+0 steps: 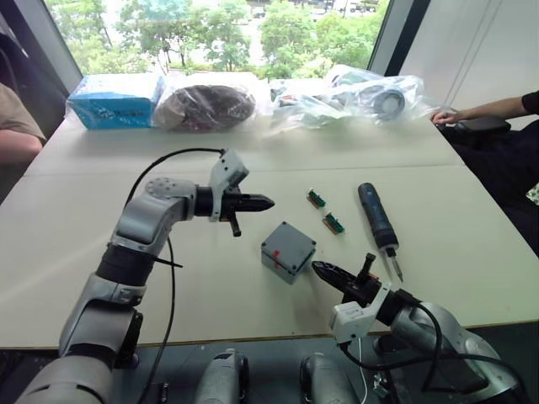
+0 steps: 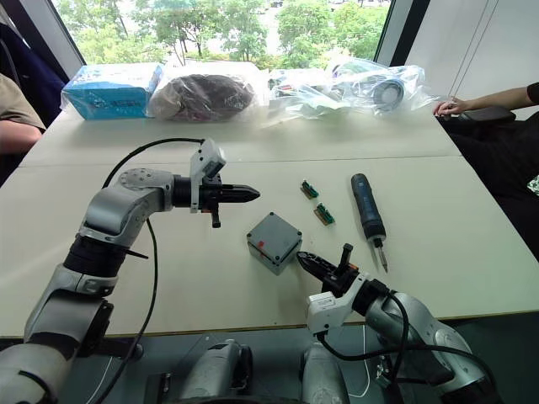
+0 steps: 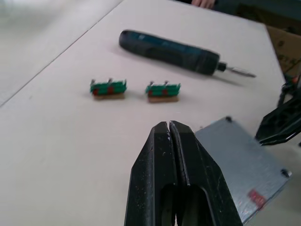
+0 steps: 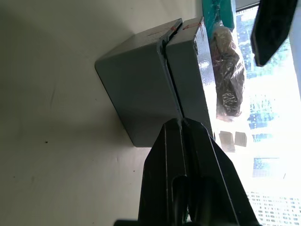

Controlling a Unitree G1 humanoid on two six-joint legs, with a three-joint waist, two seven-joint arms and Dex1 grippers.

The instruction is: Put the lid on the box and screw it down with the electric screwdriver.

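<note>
Lid [image 1: 290, 241] sits on the box [image 2: 268, 247], both grippers pressed together and empty, but the lid still has a gap and needs pressing down square next.

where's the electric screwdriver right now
The electric screwdriver lies flat on the table on the robot's right, just right of the two green connector pieces and beyond the right gripper, bit toward the robot.
</note>
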